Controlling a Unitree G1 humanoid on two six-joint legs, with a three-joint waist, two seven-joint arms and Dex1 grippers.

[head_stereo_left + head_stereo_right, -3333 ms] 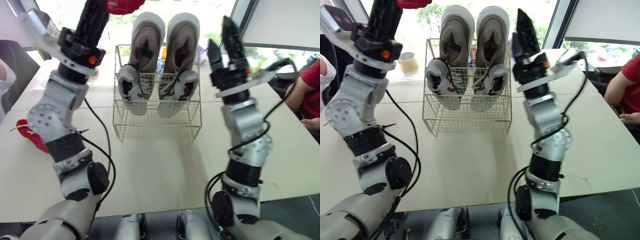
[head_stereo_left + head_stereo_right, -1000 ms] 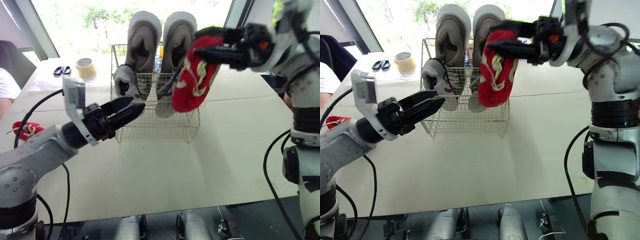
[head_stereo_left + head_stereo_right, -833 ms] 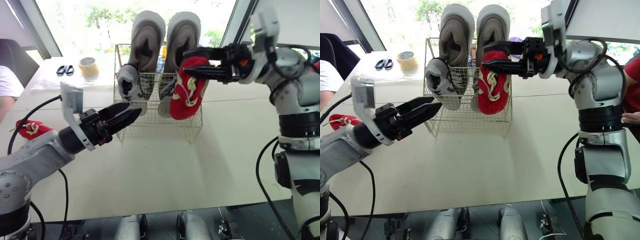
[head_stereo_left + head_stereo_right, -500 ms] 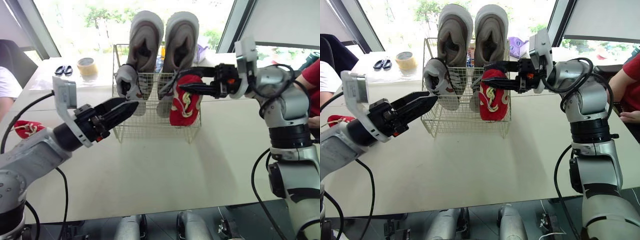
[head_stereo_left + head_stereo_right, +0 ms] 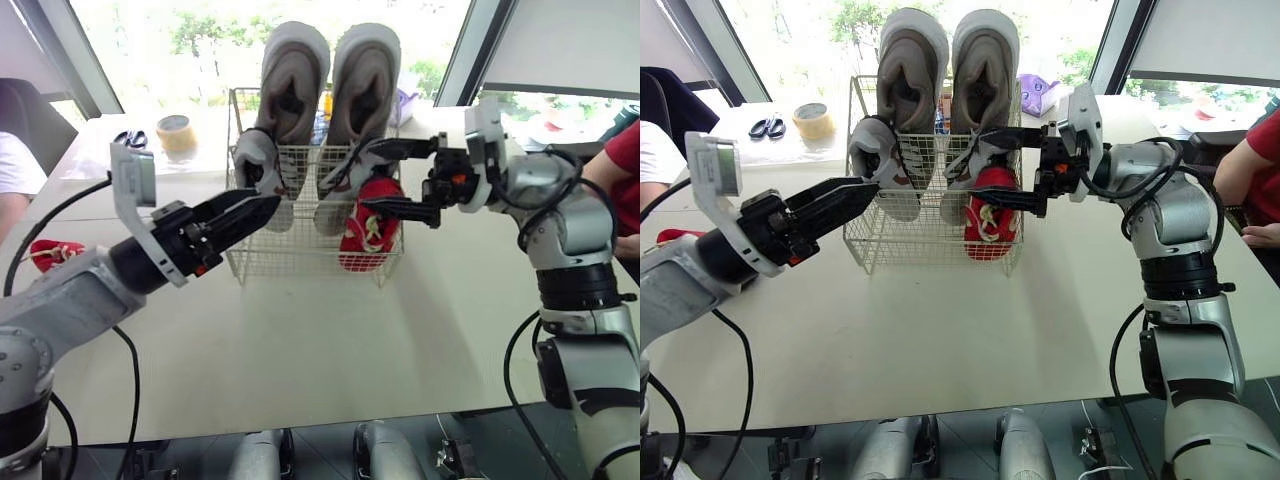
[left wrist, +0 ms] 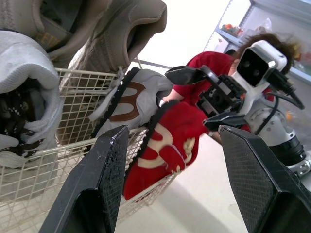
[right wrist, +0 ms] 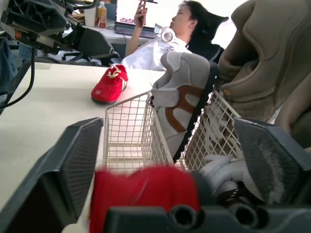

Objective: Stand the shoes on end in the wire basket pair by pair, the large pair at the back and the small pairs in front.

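A wire basket [image 5: 300, 252] stands mid-table. Two large grey-beige shoes [image 5: 290, 80] stand on end at its back. In front of them stand two small white-and-grey shoes [image 5: 262, 175]. A small red shoe [image 5: 368, 228] stands on end in the front right corner, its top between the spread fingers of my open right gripper [image 5: 372, 177]. From the left, my left gripper [image 5: 272, 203] points at the basket's front left, open and holding nothing. The second red shoe [image 5: 55, 255] lies on the table at the far left.
A tape roll [image 5: 175, 133] and scissors [image 5: 128, 138] lie at the back left. A person in red [image 5: 625, 180] sits at the right edge, another person [image 5: 10, 170] at the left. Bare table stretches in front of the basket.
My right gripper lowered the red shoe into the basket's front right corner and opened, letting it go. The left gripper edged closer to the basket.
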